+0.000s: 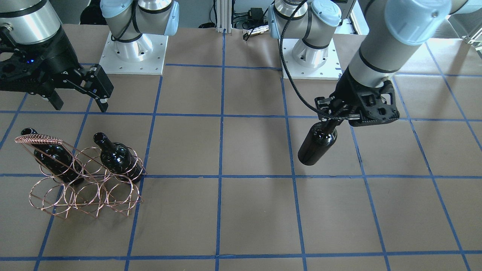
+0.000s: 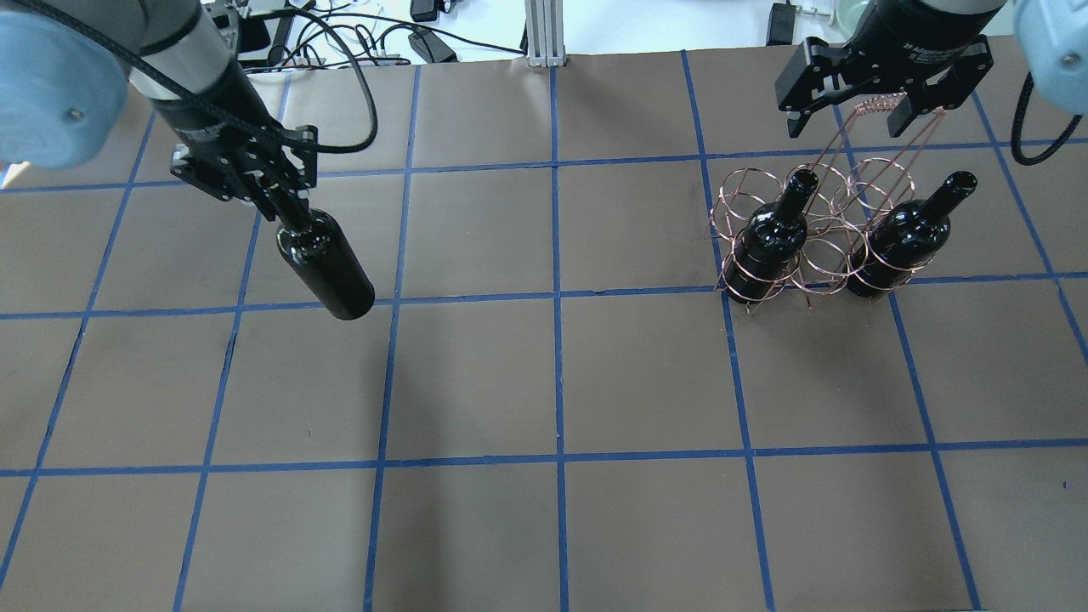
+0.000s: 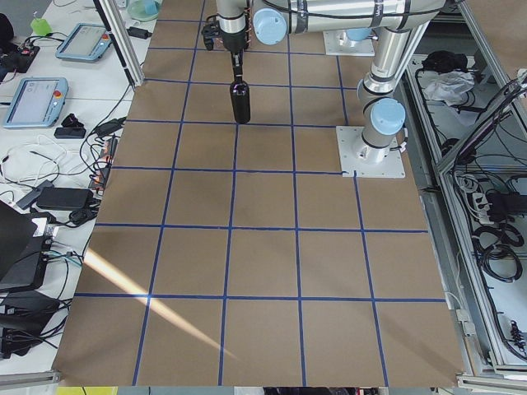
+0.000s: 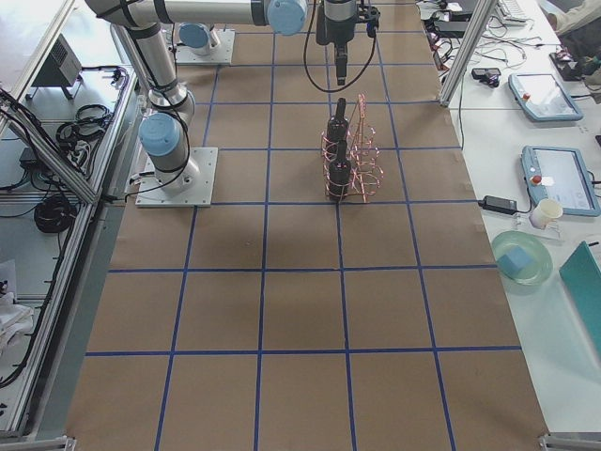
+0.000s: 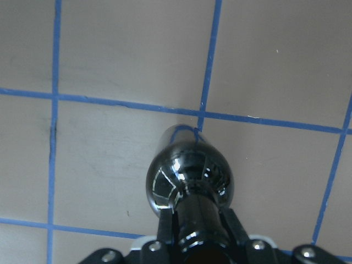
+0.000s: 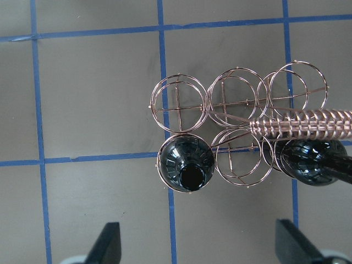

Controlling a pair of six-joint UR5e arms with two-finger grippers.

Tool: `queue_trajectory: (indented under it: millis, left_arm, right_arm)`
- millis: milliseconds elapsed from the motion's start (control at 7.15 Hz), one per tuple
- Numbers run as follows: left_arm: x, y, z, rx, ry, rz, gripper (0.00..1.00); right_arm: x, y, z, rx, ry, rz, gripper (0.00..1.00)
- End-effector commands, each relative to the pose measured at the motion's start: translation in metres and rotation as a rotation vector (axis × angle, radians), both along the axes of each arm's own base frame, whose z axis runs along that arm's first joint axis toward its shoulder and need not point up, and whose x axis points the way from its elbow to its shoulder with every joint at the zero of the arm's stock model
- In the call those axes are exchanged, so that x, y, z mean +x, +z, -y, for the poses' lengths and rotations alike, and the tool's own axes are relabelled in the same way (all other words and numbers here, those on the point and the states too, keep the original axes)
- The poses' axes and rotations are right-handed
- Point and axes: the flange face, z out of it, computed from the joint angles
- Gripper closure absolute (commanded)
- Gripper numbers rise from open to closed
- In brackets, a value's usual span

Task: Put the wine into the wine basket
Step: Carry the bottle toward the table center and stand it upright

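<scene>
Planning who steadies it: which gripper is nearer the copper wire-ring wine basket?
Right. The right gripper hangs open just above the basket; the left gripper is far across the table, holding a near-black glass bottle by its neck.

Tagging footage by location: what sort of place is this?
Probably a robotics lab: silver-and-blue robot arms bolted to a brown table gridded with blue tape, grey teach pendants on white benches.

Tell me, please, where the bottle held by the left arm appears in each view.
Front-facing: wine right of centre, under left end effector.
Overhead: wine upper left.
Exterior left: wine top centre.
Exterior right: cannot be made out.
Left wrist: wine bottom centre.
Right wrist: absent.
Shared landmark: blue tape grid.
</scene>
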Motion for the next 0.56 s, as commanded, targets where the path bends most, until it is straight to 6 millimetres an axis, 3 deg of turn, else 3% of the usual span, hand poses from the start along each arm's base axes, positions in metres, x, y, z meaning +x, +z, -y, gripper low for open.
queue_trajectory:
  millis: [0, 280, 419]
  left_arm:
    - [-0.035, -0.032, -0.051, 0.036, 0.037, -0.046, 1.0]
    - [-0.048, -0.033, -0.064, 0.048, 0.041, -0.072, 1.0]
    - [-0.065, -0.04, -0.067, 0.059, 0.001, -0.053, 1.0]
  right_arm:
    - [0.001, 0.0, -0.001, 0.002, 0.0, 0.002, 0.0]
    - [0.001, 0.0, -0.001, 0.003, 0.0, 0.002, 0.0]
    - [0.001, 0.0, -0.001, 0.005, 0.0, 0.002, 0.0]
